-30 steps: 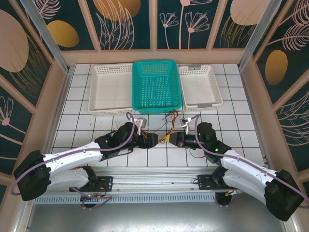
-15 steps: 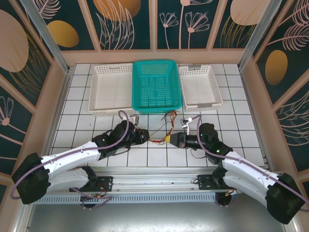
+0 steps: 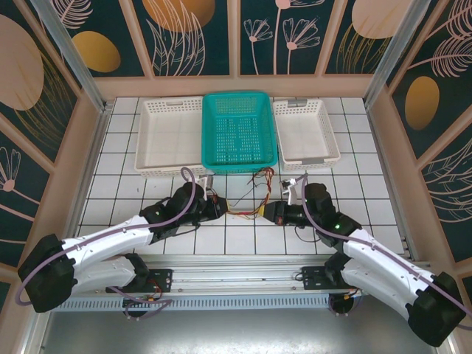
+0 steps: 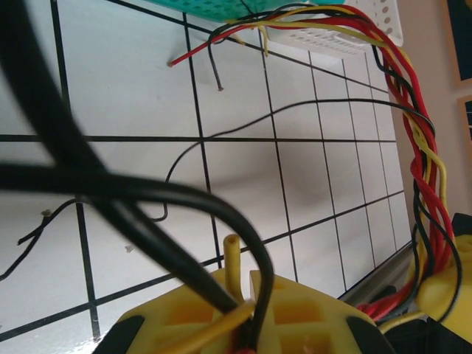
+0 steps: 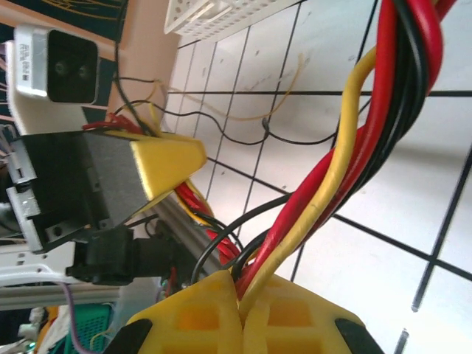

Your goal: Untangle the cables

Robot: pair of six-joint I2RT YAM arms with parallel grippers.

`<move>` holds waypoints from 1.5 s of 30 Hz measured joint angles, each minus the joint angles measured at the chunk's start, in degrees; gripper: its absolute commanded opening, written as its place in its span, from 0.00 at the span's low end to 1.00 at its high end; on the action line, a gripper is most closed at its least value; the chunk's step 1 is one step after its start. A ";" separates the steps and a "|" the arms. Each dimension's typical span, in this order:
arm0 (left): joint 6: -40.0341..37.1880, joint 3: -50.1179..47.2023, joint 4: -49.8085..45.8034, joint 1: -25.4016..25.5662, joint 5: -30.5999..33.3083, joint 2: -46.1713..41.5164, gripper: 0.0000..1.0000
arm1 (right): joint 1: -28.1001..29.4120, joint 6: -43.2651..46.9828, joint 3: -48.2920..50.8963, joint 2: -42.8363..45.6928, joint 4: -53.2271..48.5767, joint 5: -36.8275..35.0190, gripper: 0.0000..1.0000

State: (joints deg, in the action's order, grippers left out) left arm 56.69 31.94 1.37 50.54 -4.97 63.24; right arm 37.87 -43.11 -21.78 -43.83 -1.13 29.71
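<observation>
The cables [image 3: 245,212] are a twisted bundle of thin red, yellow and black wires, stretched low over the tiles between my two grippers. Loose ends curl up toward the baskets. My left gripper [image 3: 222,209] is shut on the bundle's left end. In the left wrist view its yellow fingers [image 4: 302,310] pinch black, yellow and red strands, and the cables [image 4: 422,158] loop away on the right. My right gripper [image 3: 268,212] is shut on the other end. The right wrist view has its fingers [image 5: 199,310] clamped on the red, yellow and black cables [image 5: 383,110].
Three baskets stand side by side at the back: a wide white one [image 3: 158,168], a teal one [image 3: 240,164] and a smaller white one [image 3: 310,158]. Stray thin black wire [image 4: 243,125] lies on the tiles. The metal rail [image 3: 236,280] runs along the near edge.
My left gripper has shut on the bundle's left end and drawn back to the left. The right arm has shifted slightly right, so the wires are pulled out between them.
</observation>
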 measured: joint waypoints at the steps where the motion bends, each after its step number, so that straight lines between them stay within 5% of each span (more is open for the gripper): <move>1: 0.00 0.00 0.17 0.00 -0.15 -0.17 0.00 | 0.00 0.76 -0.13 0.24 -0.61 -0.24 0.00; 9: 0.59 -1.62 -1.53 -1.90 1.44 0.72 0.00 | -1.20 2.51 2.36 5.46 0.48 1.49 0.51; 11: 0.68 -1.99 -2.12 -1.90 1.66 1.53 0.00 | -1.40 3.02 2.49 6.14 0.46 2.08 0.55; 20: 1.38 -1.73 -1.64 -1.90 2.62 4.55 0.00 | -1.86 -1.11 6.14 2.64 4.61 5.51 0.38; 29: 3.04 -0.35 -1.22 -1.90 4.24 6.73 0.00 | 3.65 -7.15 9.51 0.52 8.90 3.78 0.38; 45: 5.14 0.87 0.79 -1.66 5.57 9.25 0.00 | 11.54 -11.26 8.98 -16.87 20.57 -4.90 0.27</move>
State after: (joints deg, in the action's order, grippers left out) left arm 61.82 32.82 2.15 48.88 0.60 72.49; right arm 49.41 -54.37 -12.80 -60.71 19.44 24.82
